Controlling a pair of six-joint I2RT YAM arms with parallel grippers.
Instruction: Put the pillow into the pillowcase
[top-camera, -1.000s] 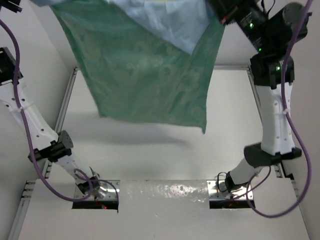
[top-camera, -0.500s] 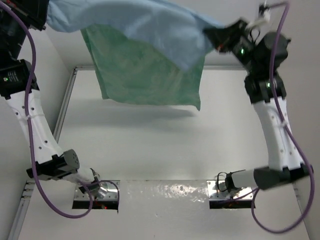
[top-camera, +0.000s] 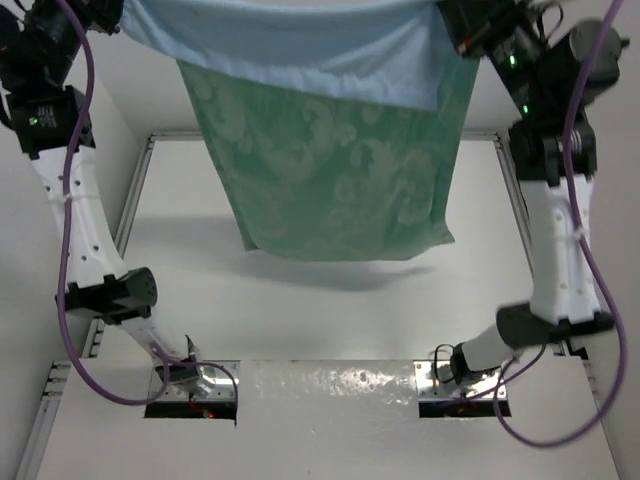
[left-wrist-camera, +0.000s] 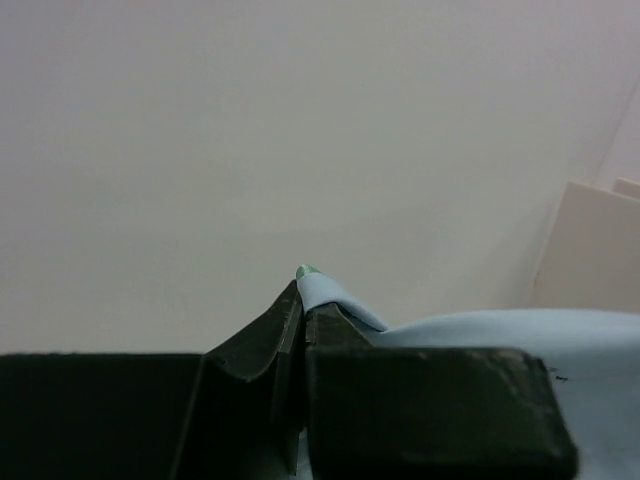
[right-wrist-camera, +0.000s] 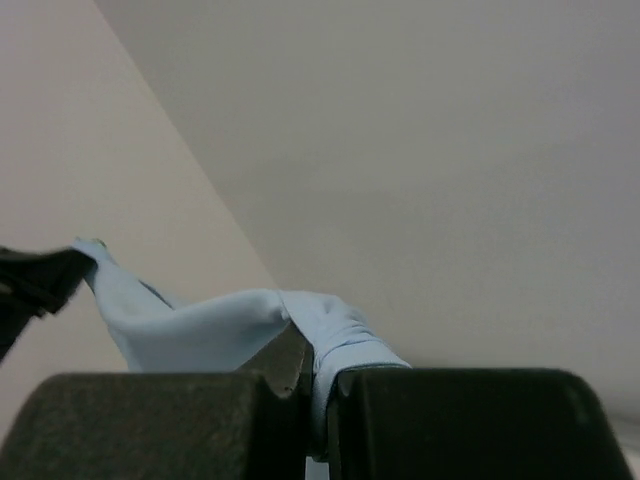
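The pillowcase (top-camera: 330, 170) hangs high above the table, stretched between both grippers, its sea-green damask face toward me and a light blue fold along the top. My left gripper (top-camera: 108, 12) is shut on its top left corner; in the left wrist view (left-wrist-camera: 303, 300) a blue corner pokes out of the shut jaws. My right gripper (top-camera: 452, 25) is shut on the top right corner; the right wrist view (right-wrist-camera: 310, 345) shows bunched blue cloth (right-wrist-camera: 200, 325) pinched in the jaws. The pillow is out of view.
The white table (top-camera: 330, 320) lies below with raised rails at its left (top-camera: 130, 210) and right (top-camera: 510, 200) edges. Both arm bases stand at the near edge (top-camera: 190, 385) (top-camera: 460, 380). Pale walls fill both wrist views.
Both arms have lowered the pillowcase a little and spread it wide. The cloth has dropped from a bunched, tilted drape into a flat hanging sheet with the green face forward.
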